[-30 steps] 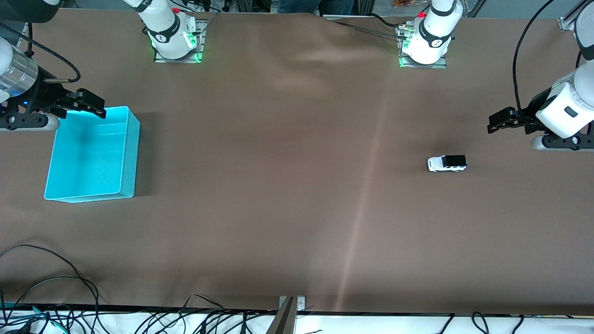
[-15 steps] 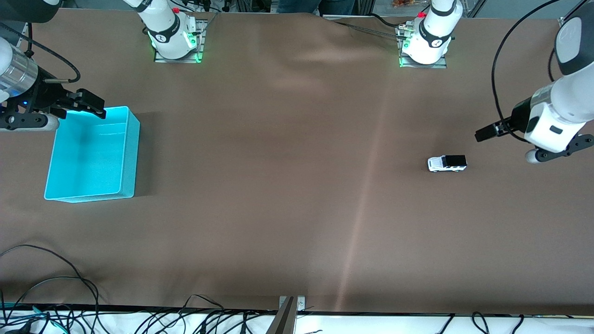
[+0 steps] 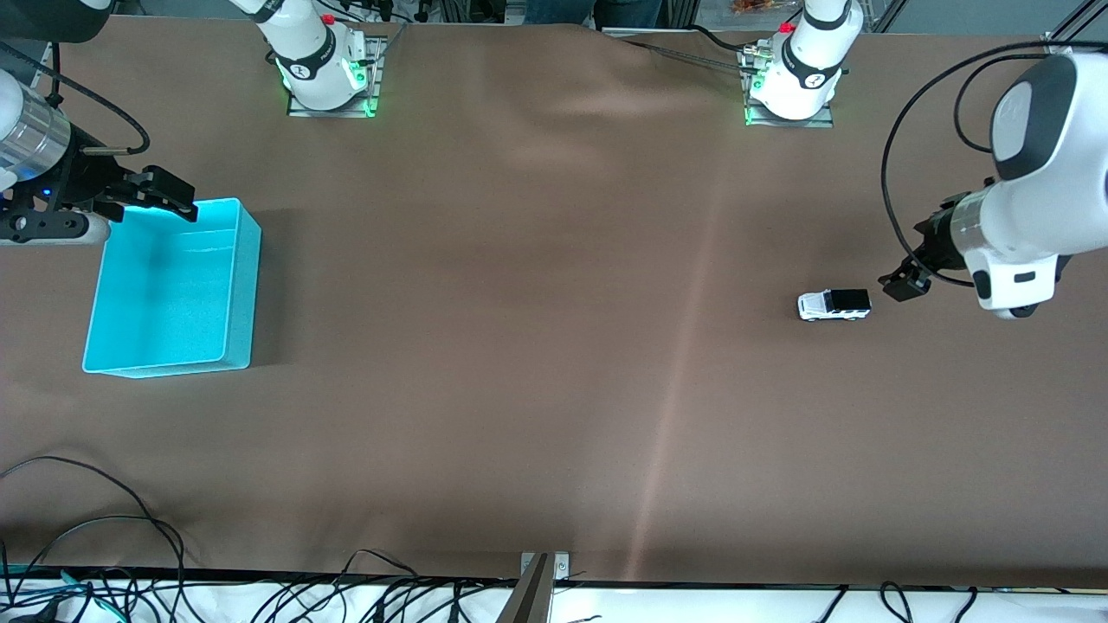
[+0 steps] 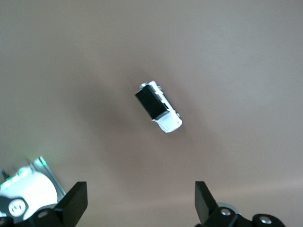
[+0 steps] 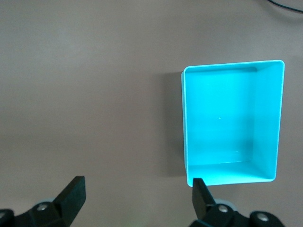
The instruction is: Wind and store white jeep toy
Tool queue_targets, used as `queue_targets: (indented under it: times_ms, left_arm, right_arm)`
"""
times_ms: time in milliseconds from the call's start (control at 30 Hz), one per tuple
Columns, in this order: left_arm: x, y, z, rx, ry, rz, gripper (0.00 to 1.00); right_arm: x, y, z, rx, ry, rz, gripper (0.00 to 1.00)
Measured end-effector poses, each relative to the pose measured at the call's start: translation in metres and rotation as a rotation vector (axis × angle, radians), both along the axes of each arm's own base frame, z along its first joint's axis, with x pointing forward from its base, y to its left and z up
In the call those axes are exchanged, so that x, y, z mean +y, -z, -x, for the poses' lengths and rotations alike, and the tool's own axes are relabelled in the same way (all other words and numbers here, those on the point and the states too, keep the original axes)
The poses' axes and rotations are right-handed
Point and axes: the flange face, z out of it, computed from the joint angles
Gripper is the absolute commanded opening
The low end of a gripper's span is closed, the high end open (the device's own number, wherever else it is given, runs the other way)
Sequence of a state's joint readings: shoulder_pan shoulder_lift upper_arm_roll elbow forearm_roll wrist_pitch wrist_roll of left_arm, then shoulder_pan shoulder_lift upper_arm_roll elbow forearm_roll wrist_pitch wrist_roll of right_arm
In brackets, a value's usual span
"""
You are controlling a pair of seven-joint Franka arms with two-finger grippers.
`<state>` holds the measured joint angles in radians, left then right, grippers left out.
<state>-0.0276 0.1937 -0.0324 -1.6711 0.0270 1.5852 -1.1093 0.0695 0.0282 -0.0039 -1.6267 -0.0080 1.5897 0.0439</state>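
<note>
The white jeep toy (image 3: 834,305) sits on the brown table toward the left arm's end, white body with black roof; it also shows in the left wrist view (image 4: 158,107). My left gripper (image 3: 902,283) hangs open and empty high above the table near the jeep, its fingers (image 4: 75,201) wide apart. The turquoise bin (image 3: 234,294) stands empty toward the right arm's end and shows in the right wrist view (image 5: 270,120). My right gripper (image 3: 160,195) waits open and empty over the bin's rim nearest the robots' bases.
Brown cloth covers the table (image 3: 537,346). Loose black cables (image 3: 104,536) lie along the table edge nearest the front camera. The left arm's base (image 3: 792,82) and the right arm's base (image 3: 325,73) stand at the top.
My left gripper has turned and come down a little, still high above the table. The jeep, the bin and the right arm have not moved.
</note>
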Motion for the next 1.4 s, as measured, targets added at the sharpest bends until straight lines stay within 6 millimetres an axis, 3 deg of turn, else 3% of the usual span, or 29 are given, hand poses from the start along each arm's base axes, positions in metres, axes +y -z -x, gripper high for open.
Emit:
queue_targets:
  times_ms: [267,634,1168,1402]
  left_arm:
    - [0.007,0.055,-0.003,0.031,-0.209,-0.064,1.0]
    - [0.036,0.137,0.016,-0.01,-0.384,-0.093,1.0]
    - [0.05,0.217,0.052,-0.145,-0.529,-0.086,1.0]
    - [0.059,0.244,0.054,-0.16,-0.563,-0.084,0.99]
  right_arm:
    - [0.001,-0.009,-0.004,-0.046,-0.002,-0.003,1.0]
    - [0.005,-0.012,-0.004,-0.051,-0.009,-0.004,1.0]
    - [0.006,-0.011,-0.005,-0.049,-0.01,-0.004,1.0]
    - [0.006,-0.011,-0.005,-0.048,-0.01,-0.004,1.0]
